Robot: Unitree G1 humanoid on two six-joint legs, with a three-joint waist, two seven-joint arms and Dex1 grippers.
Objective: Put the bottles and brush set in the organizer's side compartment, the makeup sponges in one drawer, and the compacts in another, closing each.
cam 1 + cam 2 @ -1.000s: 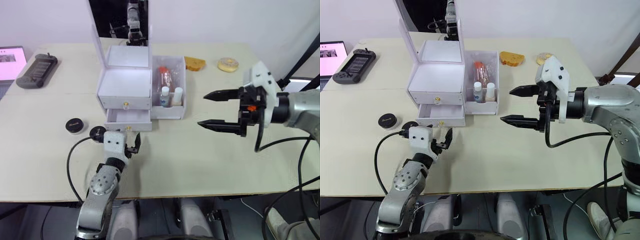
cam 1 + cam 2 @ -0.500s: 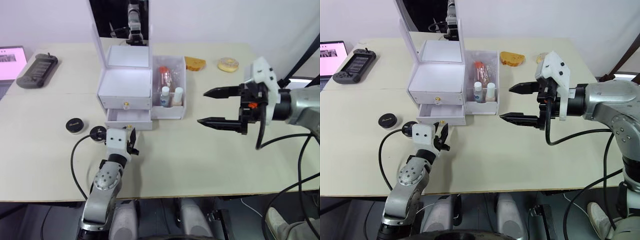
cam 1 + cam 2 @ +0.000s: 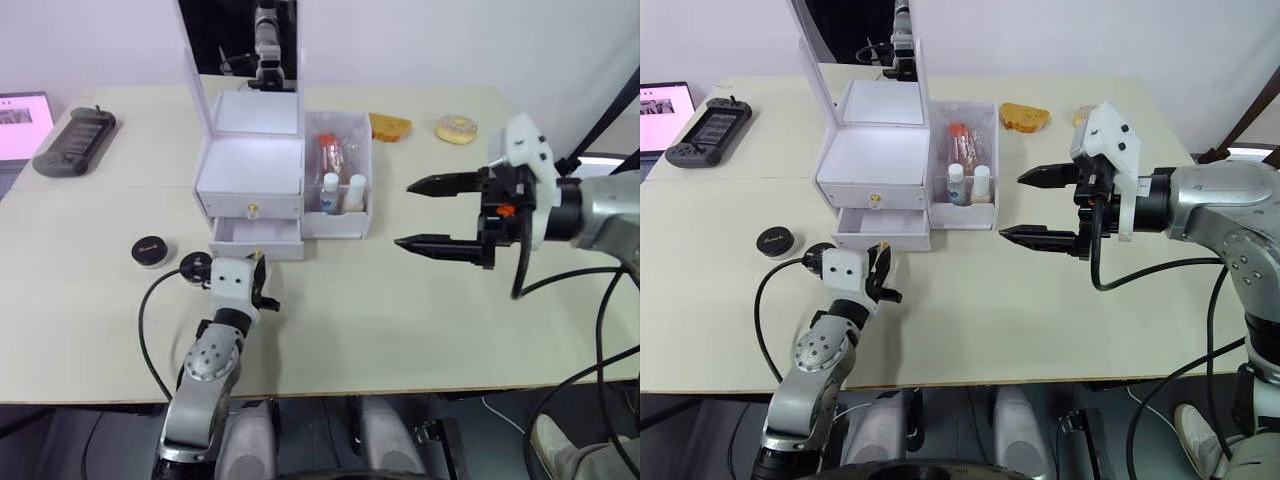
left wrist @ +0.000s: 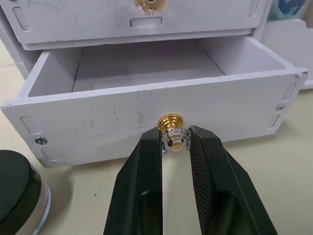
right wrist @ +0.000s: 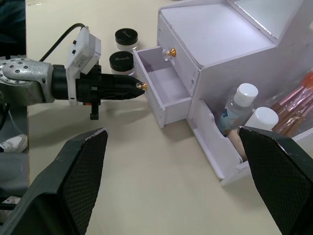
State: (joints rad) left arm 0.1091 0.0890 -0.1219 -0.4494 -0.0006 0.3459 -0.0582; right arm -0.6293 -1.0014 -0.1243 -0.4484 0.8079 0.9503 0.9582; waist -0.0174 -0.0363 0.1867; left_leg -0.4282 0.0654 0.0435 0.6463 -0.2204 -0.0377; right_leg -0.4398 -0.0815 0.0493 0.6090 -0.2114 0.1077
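- Right now the table (image 3: 420,300) carries the organizer (image 3: 250,165) near its far-left middle, mirror (image 3: 190,60) upright at the back.
- Side compartment (image 3: 340,215) on organizer's right holds both bottles (image 5: 239,105) w/ white caps, plus the brush set (image 3: 328,155) behind them.
- Lower drawer (image 4: 146,83) pulled out, inside looks bare; upper drawer (image 3: 250,208) shut.
- Right gripper (image 3: 430,214) hovers above table to the right of organizer, fingers spread wide, holding nothing.
- Left gripper (image 4: 174,142) at lower drawer front, fingers pinching its gold knob (image 4: 171,137).
- Two compacts (image 3: 150,250) on table left of the open drawer; nearer one (image 3: 193,266) just beside the left gripper.
- Game controller (image 3: 75,140) far left; bread slice (image 3: 390,126) and donut (image 3: 455,129) at far right.
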